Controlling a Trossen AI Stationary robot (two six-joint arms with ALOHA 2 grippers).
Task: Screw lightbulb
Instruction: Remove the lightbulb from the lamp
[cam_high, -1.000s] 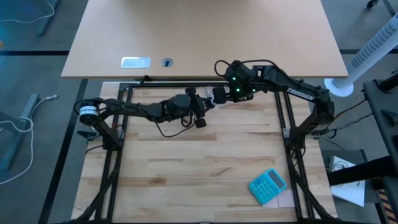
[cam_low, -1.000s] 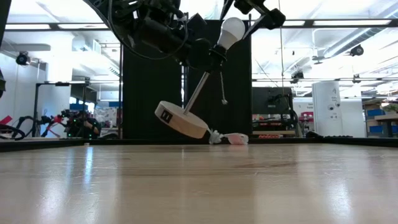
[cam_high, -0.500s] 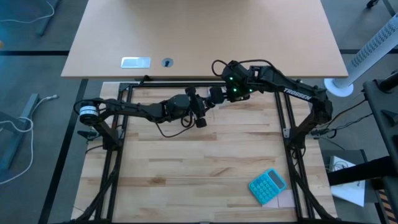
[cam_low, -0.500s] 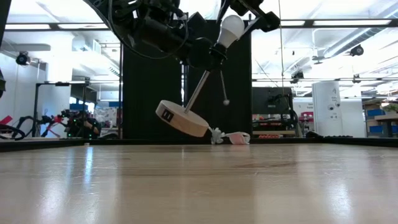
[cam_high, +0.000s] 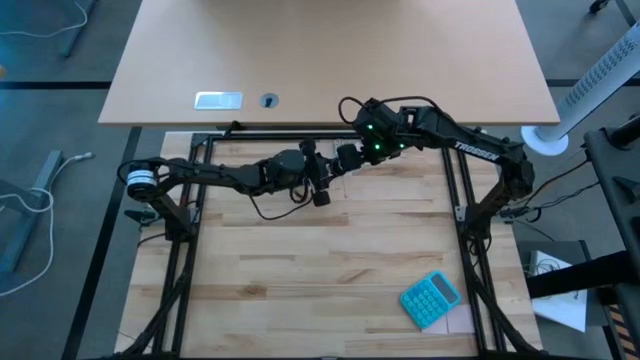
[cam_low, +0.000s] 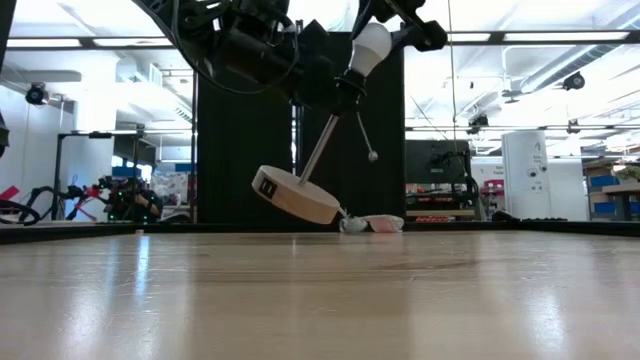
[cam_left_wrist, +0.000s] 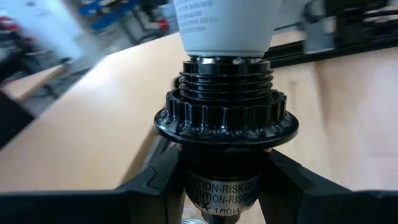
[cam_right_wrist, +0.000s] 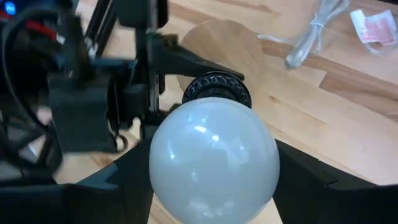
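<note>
At lower centre of the left wrist view, nearest the lens: black socket (cam_left_wrist: 226, 134), ribbed collar and threaded mouth upright, printed label band below, clamped between the left gripper's (cam_left_wrist: 217, 186) two dark fingers (cam_left_wrist: 158, 183). Directly above, at top centre: base of the lightbulb (cam_left_wrist: 225, 25), white printed neck seated into the socket mouth. No bulb thread visible above the rim; several socket ridges exposed below the neck. Depth of engagement not determinable from here.

At centre of the right wrist view: lightbulb globe (cam_right_wrist: 213, 158), flanked by the right gripper's (cam_right_wrist: 214, 180) fingers (cam_right_wrist: 134, 177), one each side. The fingers are closed on the bulb. Beyond the globe: socket collar, then tan wooden disc (cam_right_wrist: 221, 46). Upper right of that frame: clear wrapper with cord (cam_right_wrist: 314, 34) on the table.

Upper centre of the low view: bulb (cam_low: 371, 45) aloft, lamp stem slanting down to the disc (cam_low: 296, 195), disc tilted, its farther edge low near the tabletop.

Upper centre of the high view: both grippers meeting, left (cam_high: 318, 172), right (cam_high: 352, 157). Lower right: teal calculator (cam_high: 431, 299), well apart.

Status, judged: bulb started in the socket; final tightening turns likely outstanding; release by both grippers and setting the lamp down not yet done.
</note>
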